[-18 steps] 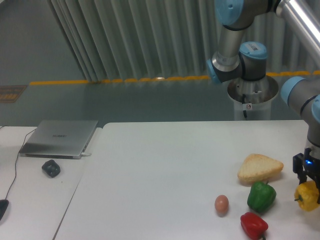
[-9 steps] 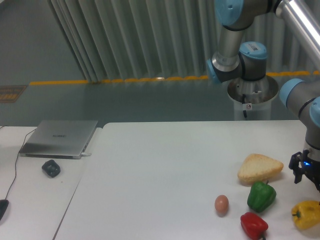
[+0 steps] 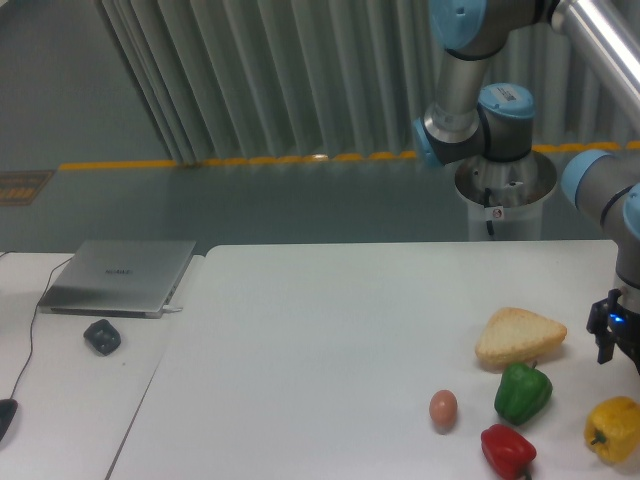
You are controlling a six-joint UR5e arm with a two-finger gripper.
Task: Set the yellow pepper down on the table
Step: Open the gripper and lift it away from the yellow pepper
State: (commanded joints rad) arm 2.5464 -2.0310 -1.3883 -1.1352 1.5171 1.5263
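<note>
Yellow glossy bell pepper (image 3: 613,429) sits on white flat surface (image 3: 330,350), partly cut by frame edge. Tool (image 3: 622,352) above it, half out of frame; open or closed — can't tell.

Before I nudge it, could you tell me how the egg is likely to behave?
The egg looks smooth and oval, so it would probably roll, curving off line. It likely cracks easily. The green pepper and red pepper beside it might stop it.

Soft, even, cool-toned light; faint shadows; slightly grainy, mildly blurred low-resolution frame.
</note>
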